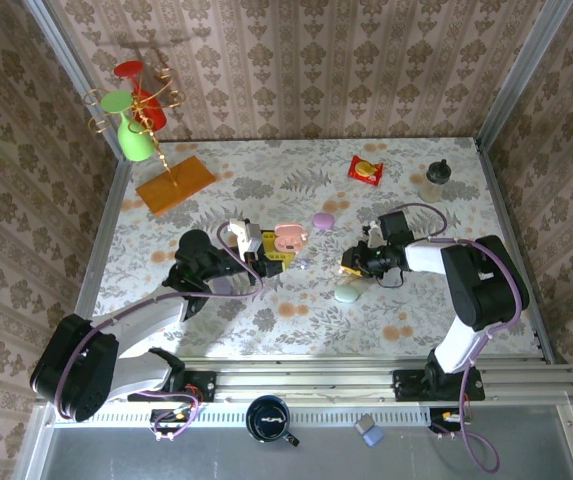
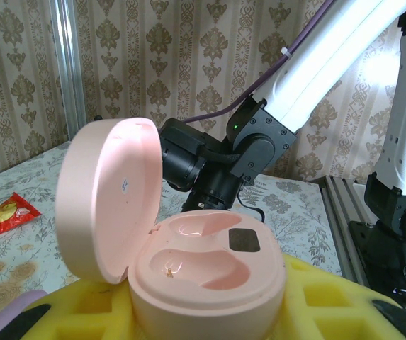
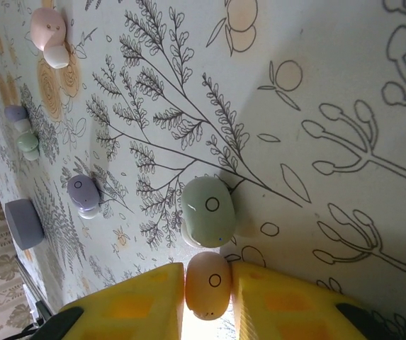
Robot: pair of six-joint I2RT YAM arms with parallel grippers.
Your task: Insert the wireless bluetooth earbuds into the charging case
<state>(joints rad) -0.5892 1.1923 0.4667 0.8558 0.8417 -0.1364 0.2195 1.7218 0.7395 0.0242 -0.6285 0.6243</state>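
From above, the table (image 1: 216, 330) has a flowery cloth and sits in a small room with brown patterned wallpaper on every wall. The left gripper (image 1: 272, 256) holds the pink charging case (image 1: 288, 238) near the middle of the table, with its lid up. The right gripper (image 1: 353, 264) is low over the cloth just beside it, on the side of the right edge. A purple case (image 1: 322, 221) lies a bit further back, and a green case (image 1: 346, 294) lies closer to the front edge. A cup stand (image 1: 136, 110) is at the far left corner and a red packet (image 1: 366, 170) is near the far edge. In the left wrist view, the yellow pads (image 2: 330, 301) squeeze the pink charging case from both sides. Both little beds inside it look empty, so no bud is in yet. In the right wrist view, the right gripper's pads (image 3: 142, 304) are pinched narrow on a pink earbud (image 3: 207, 285) down by the cloth. I cannot tell if it is lifted. A green earbud (image 3: 206, 211) lies just beside it, and a purple earbud (image 3: 83, 193) lies near. I think the job has only just begun: this bud has to go into the case, and then its twin.
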